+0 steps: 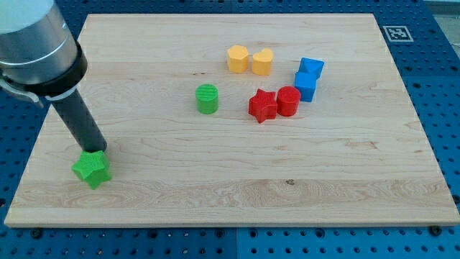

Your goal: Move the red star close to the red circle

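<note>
Wooden board (215,194) on blue pegboard (438,108), pale grain, filling most of view. Fiducial marker (396,32) just off board's top right corner. Grey arm housing (32,43) at view's top left, dark rod (80,122) slanting down from it toward view's lower left.

My tip (98,150) at lower left of board, touching or just above top edge of green star (91,169); exact contact not discernible. No gripper fitted, so nothing held or clasped; rod end bare.

Red star (262,105) right of board's centre, well apart from my tip, far toward view's right and somewhat higher. Red circle (288,101) immediately on its right, the two touching or nearly so.

Green cylinder (207,98) left of red star, near but apart. Two blue blocks (308,78) just right of red circle and slightly above it, stacked close together in view, shapes angular. Yellow hexagonal block (238,58) and yellow block (262,62) side by side above the red pair, near view's top.
</note>
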